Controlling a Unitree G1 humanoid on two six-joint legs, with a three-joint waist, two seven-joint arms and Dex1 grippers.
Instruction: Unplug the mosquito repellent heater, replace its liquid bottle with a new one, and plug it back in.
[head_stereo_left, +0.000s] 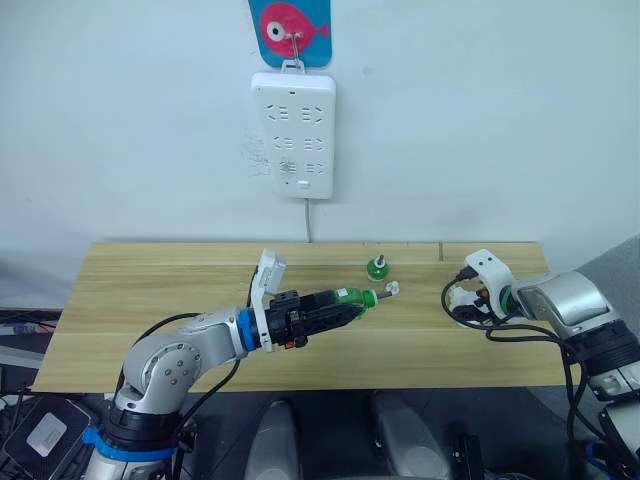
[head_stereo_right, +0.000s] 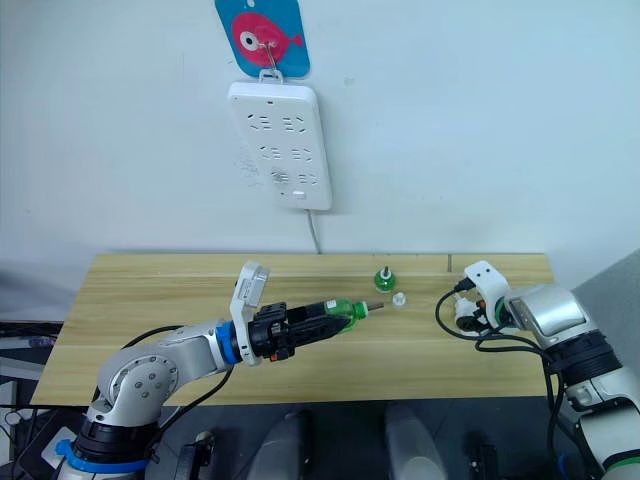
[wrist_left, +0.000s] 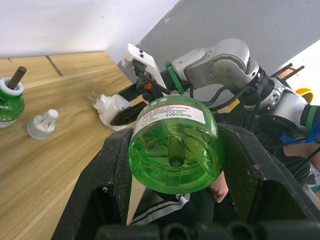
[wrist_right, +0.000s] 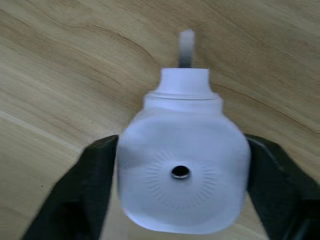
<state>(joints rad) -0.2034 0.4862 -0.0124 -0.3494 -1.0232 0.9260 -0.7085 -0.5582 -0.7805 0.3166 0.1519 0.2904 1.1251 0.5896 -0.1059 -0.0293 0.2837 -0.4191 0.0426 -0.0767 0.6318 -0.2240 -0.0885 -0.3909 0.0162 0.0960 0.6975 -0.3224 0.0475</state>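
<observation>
Left gripper (head_stereo_left: 345, 303) jaws clamped on the new green bottle (wrist_left: 175, 145), held horizontal, wick end aimed at the right arm. Right gripper (wrist_right: 182, 165) jaws closing around the mosquito repellent heater (wrist_right: 182, 170), just above the table (head_stereo_left: 150, 300) at its right end, so the heater is unplugged. The pose looks set for mating bottle to heater mid-air, each arm to hold one half. Old bottle (head_stereo_left: 377, 267) stands upright mid-table, wick exposed, with a small clear cap (head_stereo_left: 391, 289) just beside it. Power strip (head_stereo_left: 293, 134) hangs on the white wall above, sockets free, under a blue fish hook (head_stereo_left: 290, 30).
</observation>
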